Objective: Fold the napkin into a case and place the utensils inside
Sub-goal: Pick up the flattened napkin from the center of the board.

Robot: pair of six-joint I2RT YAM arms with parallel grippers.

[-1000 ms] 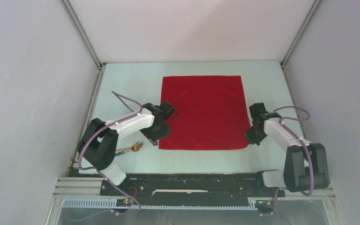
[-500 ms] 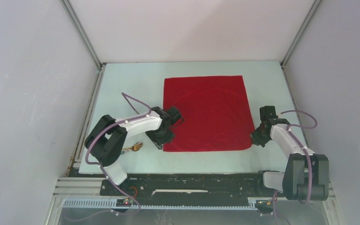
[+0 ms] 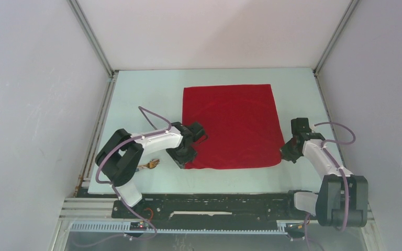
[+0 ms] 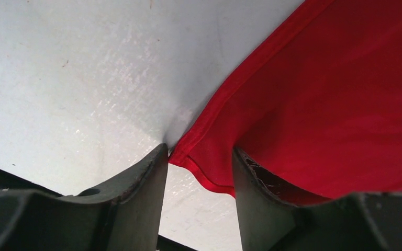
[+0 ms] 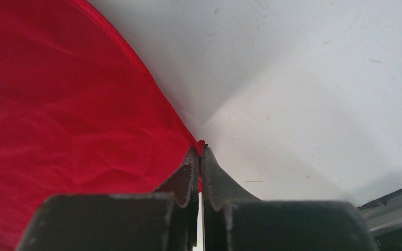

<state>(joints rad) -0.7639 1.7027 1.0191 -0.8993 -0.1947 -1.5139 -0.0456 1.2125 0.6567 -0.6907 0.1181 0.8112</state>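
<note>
Here's the napkin (image 3: pixel 232 125), bright red, spread open and nearly square on the pale table (image 3: pixel 146 94), and both arms are working its near edge.

Over at the napkin's near-right corner, the right gripper (image 5: pixel 200 157) is clamped tight. In the right wrist view the two fingers (image 5: pixel 180 180) meet with no gap, and a sliver of red hem pokes out just past their tips. That corner is firmly pinched, and the cloth runs away from the grip in soft wrinkles.

At the napkin's near-left corner it's a different picture. The left gripper (image 4: pixel 199 172) has its jaws apart, straddling the hemmed corner. The point of the corner sits in the gap between the fingers (image 4: pixel 136 193). One finger is on bare table just outside the hem, and the other is against the red cloth on the inner side. Nothing is gripped there, and light shows between the finger and the hem.

The napkin's far edge lies flat, with both far corners on the table, well away from either gripper.

Left of the napkin's near-left corner, tucked beside the left arm, lies the wooden fork (image 3: pixel 151 164), clear of the cloth.
</note>
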